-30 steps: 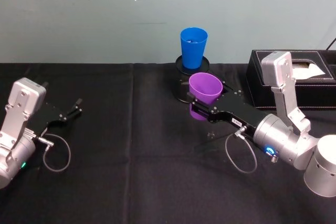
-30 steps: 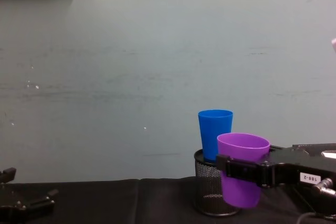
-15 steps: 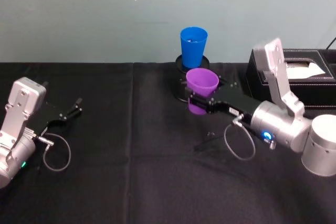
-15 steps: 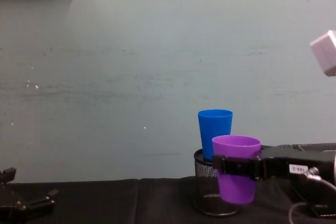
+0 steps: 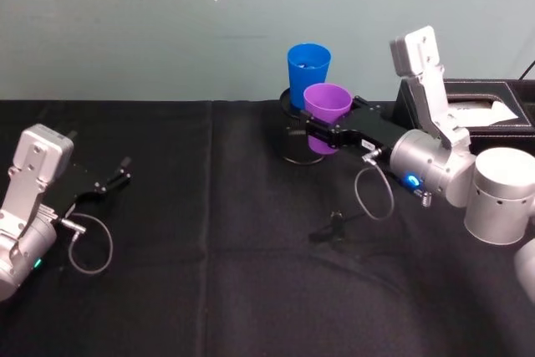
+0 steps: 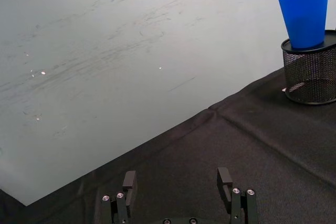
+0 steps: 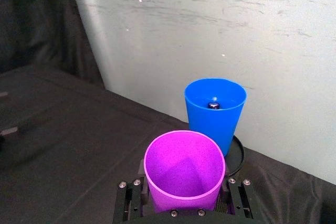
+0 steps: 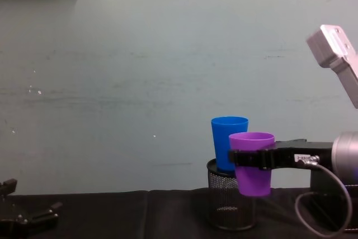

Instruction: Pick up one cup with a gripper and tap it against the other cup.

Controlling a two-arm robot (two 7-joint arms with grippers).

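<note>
You have the purple plastic tumbler (image 8: 253, 166), tapered, smooth and plain, upright with its mouth up and lifted clear of the table. The right gripper (image 8: 251, 159), a black flat-fingered clamp on a silver-grey arm, grips it around the middle, one finger on each side. The bright blue plastic tumbler (image 8: 226, 144), tapered and plain like the purple one, stands upright on top of an upturned black mesh holder (image 8: 224, 205) near the wall. The purple tumbler sits just beside it, on the side nearer you, with its rim slightly lower than the blue rim. You cannot tell whether the two walls touch.
</note>
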